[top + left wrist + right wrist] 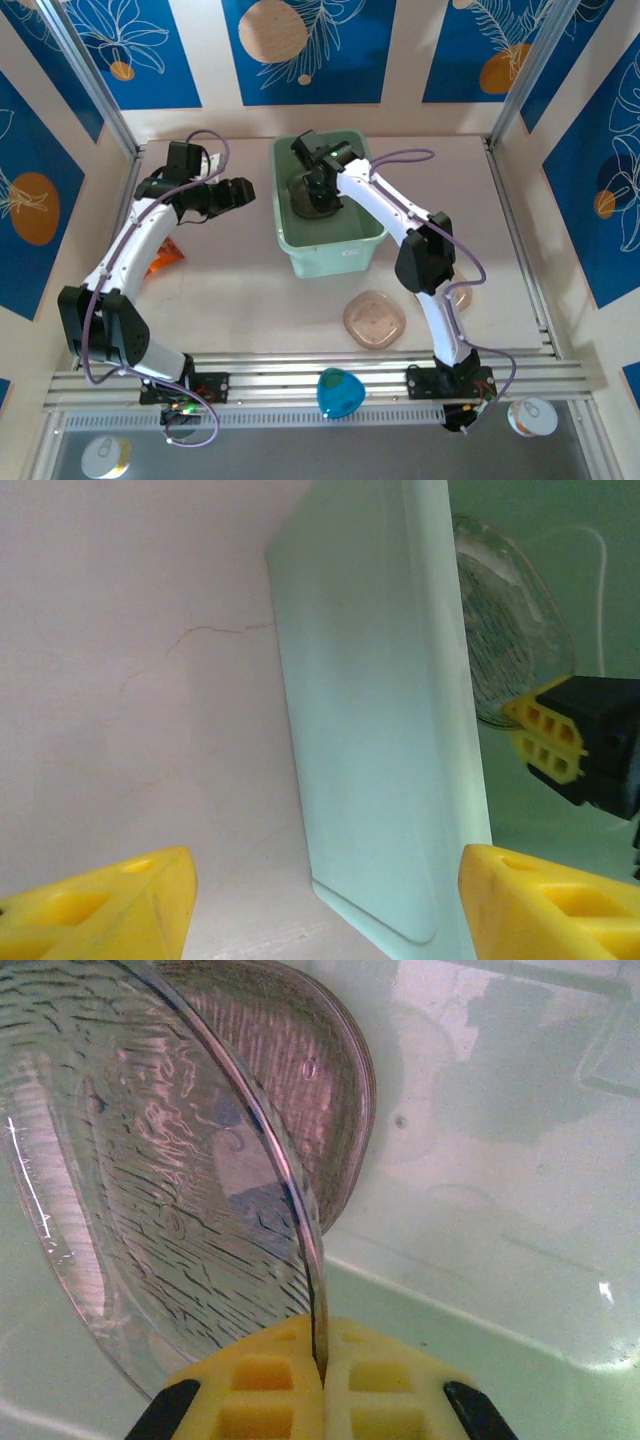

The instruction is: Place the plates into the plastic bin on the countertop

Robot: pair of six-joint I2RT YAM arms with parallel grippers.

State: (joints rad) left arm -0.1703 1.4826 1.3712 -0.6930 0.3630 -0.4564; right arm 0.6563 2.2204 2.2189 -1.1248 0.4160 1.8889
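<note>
The right gripper (320,1360), clamped on the rim of a translucent smoky rounded-square plastic plate (180,1210), holds it inside the pale mint-green plastic bin (330,262) against another brownish plate (335,1090) lying there, the left gripper (243,192) gapes empty beside the bin, and at least one pinkish plate (374,319) lies unplaced on the beige countertop (250,290).

Countertop (250,300) carries mint bin (330,258), pinkish plate (374,319), orange packet (166,256).

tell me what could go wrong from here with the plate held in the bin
The right hand pinches only the rim of the tilted plate; it could slip and drop hard onto the plate already in the bin. The open left hand sits close beside the bin wall and might nudge it.
</note>
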